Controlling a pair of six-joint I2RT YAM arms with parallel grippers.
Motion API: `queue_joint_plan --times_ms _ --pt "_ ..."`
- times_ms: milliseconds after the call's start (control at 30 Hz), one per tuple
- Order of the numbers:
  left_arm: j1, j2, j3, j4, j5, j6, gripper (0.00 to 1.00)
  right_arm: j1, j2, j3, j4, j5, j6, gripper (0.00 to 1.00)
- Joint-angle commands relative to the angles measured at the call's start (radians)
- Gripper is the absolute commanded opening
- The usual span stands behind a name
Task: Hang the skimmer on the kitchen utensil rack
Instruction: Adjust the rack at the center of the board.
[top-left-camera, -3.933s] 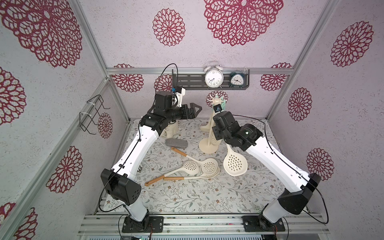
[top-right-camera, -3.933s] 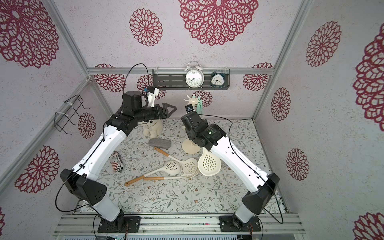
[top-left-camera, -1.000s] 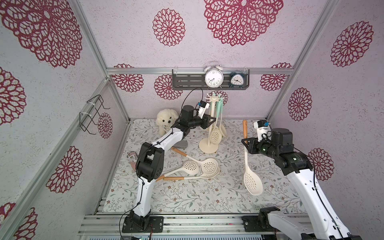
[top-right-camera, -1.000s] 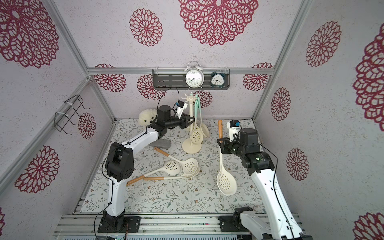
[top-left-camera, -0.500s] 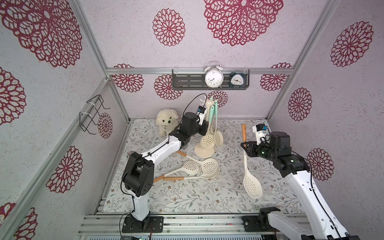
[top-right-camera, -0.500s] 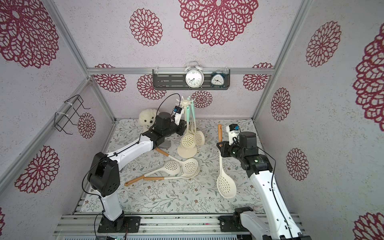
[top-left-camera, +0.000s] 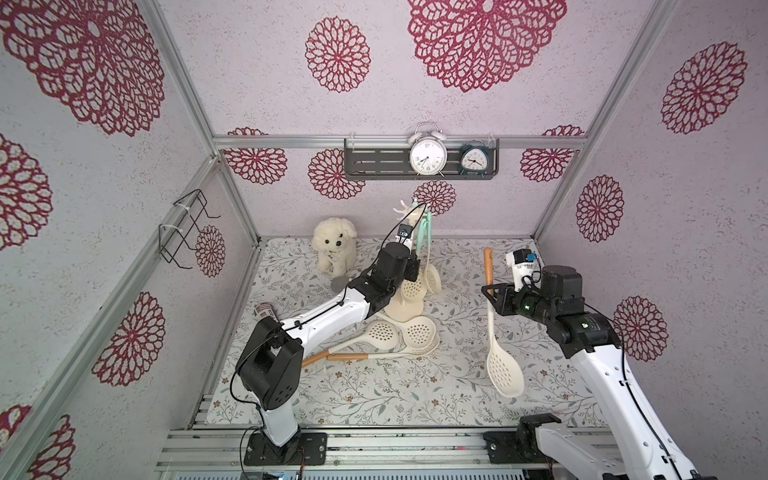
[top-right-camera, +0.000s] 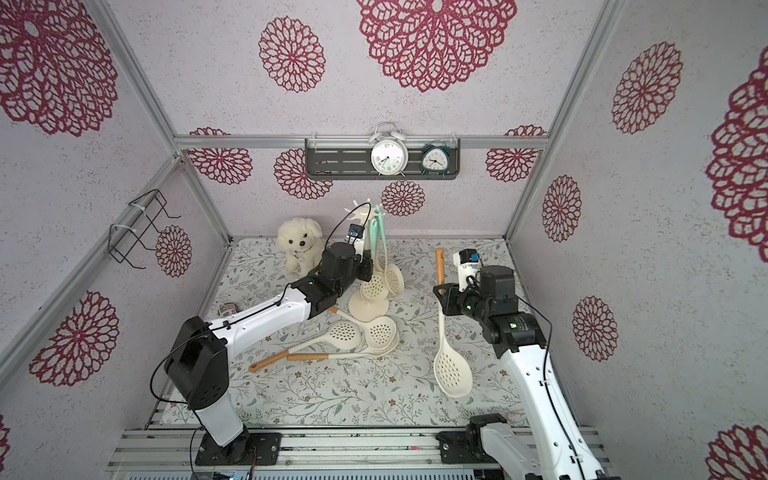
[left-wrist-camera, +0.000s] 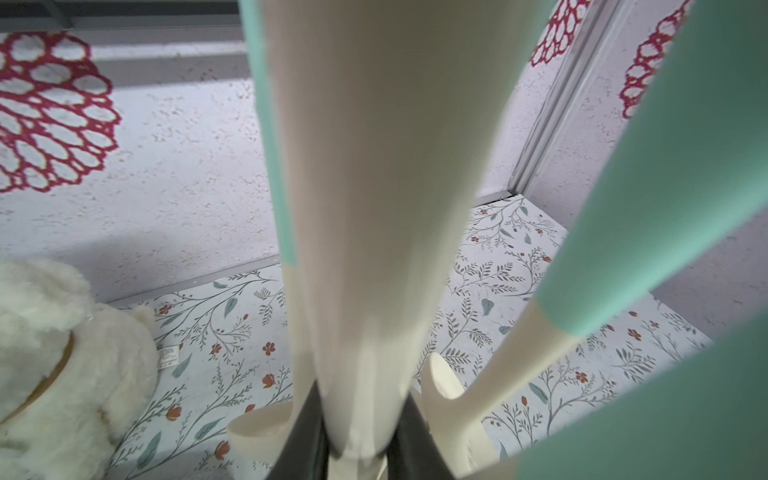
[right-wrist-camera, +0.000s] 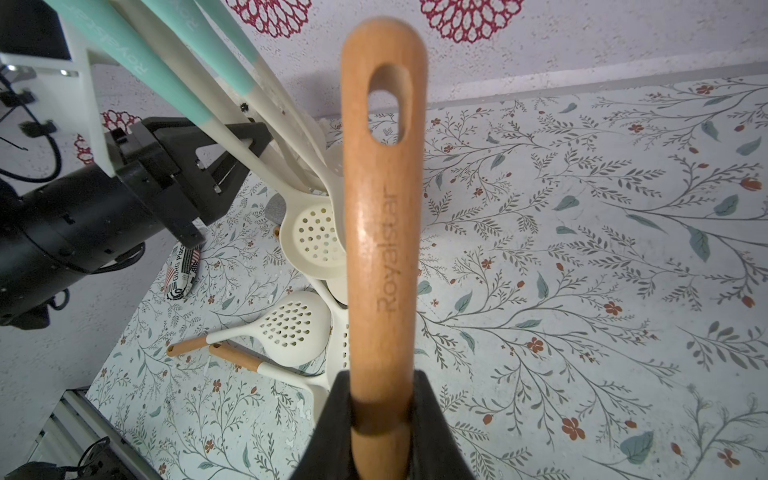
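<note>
Over the right side of the floral-print mat (top-left-camera: 457, 399), the right gripper (top-left-camera: 492, 295) pinches the cream perforated skimmer with the wooden handle (top-left-camera: 505, 372) (top-right-camera: 453, 370). In the right wrist view its black jaws press on both sides of the wooden handle (right-wrist-camera: 382, 208), below the printed brand name. The handle's end with the oval hanging hole stands free above the grip, and the holed head hangs below it, toward the mat's front edge. This skimmer is well apart from the kitchen utensil rack (top-left-camera: 401, 309) (top-right-camera: 368, 309), a tall cream pole stand on a round base near the middle of the mat's back half.

The left gripper (top-left-camera: 409, 266) (top-right-camera: 365, 266) reaches the rack's pole from the left. In the left wrist view the two dark jaws sit tight against either side of the cream pole (left-wrist-camera: 374, 208), gripping it around mid-height. Mint-handled cream skimmers (top-left-camera: 424, 232) hang from the hooked crown, their heads beside the pole just above the base.

Just in front of the base lies a pile of cream skimmers with wooden handles (top-left-camera: 382, 334). A white plush dog (top-left-camera: 334, 249) sits near the mat's back left corner. A small printed pouch (right-wrist-camera: 183, 266) lies by the left edge. On the back wall a dark grey slotted shelf (top-left-camera: 374, 162) carries a white alarm clock (top-left-camera: 427, 156) and a dark teal one (top-left-camera: 473, 159).
</note>
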Motion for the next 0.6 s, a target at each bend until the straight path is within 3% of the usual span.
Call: queue_joint_plan --times_ms 0,333,433,567 --pt "-0.023 0.035 0.071 0.011 -0.192 -0.041 0.0 -0.01 -0.028 0.012 0.032 -0.014 -0.012 0.0" --pt "-0.066 0.155 0.255 -0.098 -0.448 -0.209 0.0 -0.017 -0.037 0.012 0.027 -0.016 -0.013 0.0" --pt "-0.079 0.169 0.26 -0.097 -0.466 -0.238 0.01 -0.017 -0.038 0.011 0.027 -0.019 -0.013 0.0" --pt "-0.098 0.161 0.222 -0.048 -0.435 -0.226 0.29 -0.019 -0.046 0.013 0.026 -0.015 -0.015 0.0"
